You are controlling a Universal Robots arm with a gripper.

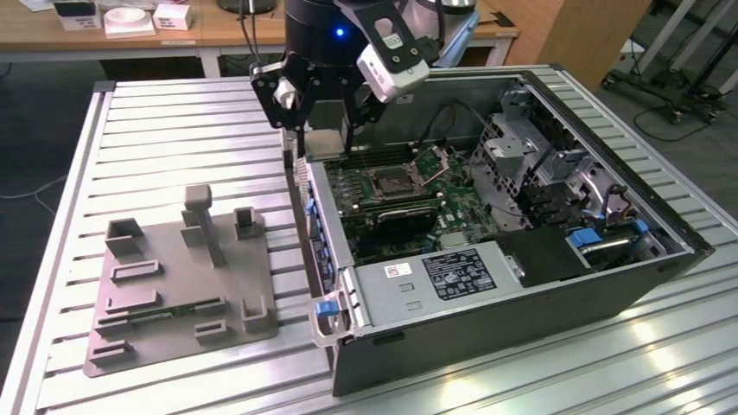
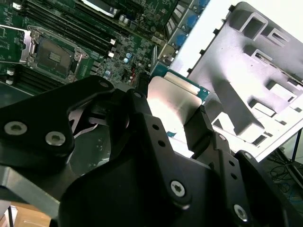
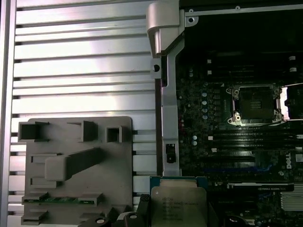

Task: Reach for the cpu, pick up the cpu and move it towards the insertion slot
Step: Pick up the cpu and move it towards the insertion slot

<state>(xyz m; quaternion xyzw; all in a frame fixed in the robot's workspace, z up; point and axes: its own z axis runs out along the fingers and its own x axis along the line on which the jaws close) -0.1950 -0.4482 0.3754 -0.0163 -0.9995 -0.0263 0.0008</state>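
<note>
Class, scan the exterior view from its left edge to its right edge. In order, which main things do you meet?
Grey plastic tray → gripper holding the cpu above the case's edge → insertion slot on the green board → metal drive cage at the open computer case's far side.

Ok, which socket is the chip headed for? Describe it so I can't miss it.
Look inside the open computer case, on the green board. The insertion slot is the square, silvery-framed socket with a dark centre and its metal flap raised. The memory slots beside it are long, narrow and black instead.
</note>
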